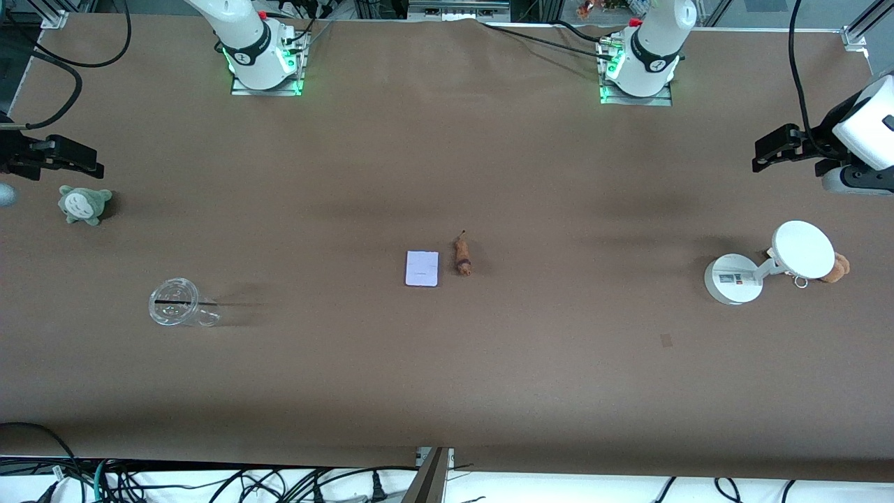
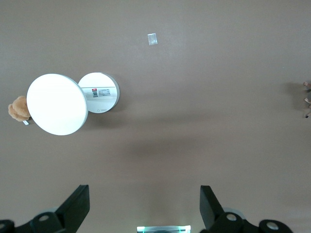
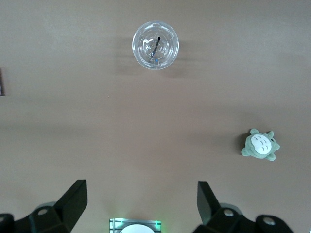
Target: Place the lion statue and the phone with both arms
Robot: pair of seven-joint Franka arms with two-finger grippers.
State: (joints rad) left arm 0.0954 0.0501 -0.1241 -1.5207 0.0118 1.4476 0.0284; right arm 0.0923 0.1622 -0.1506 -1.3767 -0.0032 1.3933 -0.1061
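Brown table (image 1: 447,377), nothing grasped
Phone (image 1: 422,268) and lion statue (image 1: 462,256) side by side at table centre, untouched; left gripper (image 2: 145,204) and right gripper (image 3: 141,201) released, raised at opposite table ends

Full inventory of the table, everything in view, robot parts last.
phone: 1, pale lavender-white, mid-table, flat
lion statue: 1, brown-orange, beside the phone, toward the left arm's end
clear cup: 1, transparent with a dark straw, toward the right arm's end
grey-green plush: 1, toward the right arm's end, farther from the front camera than the cup
white stand: 1, round base and round disc, toward the left arm's end
brown plush: 1, beside the stand's disc
table: 1, brown cover
left gripper: 1, black, open, above the table near the stand
right gripper: 1, black, open, above the table near the grey-green plush
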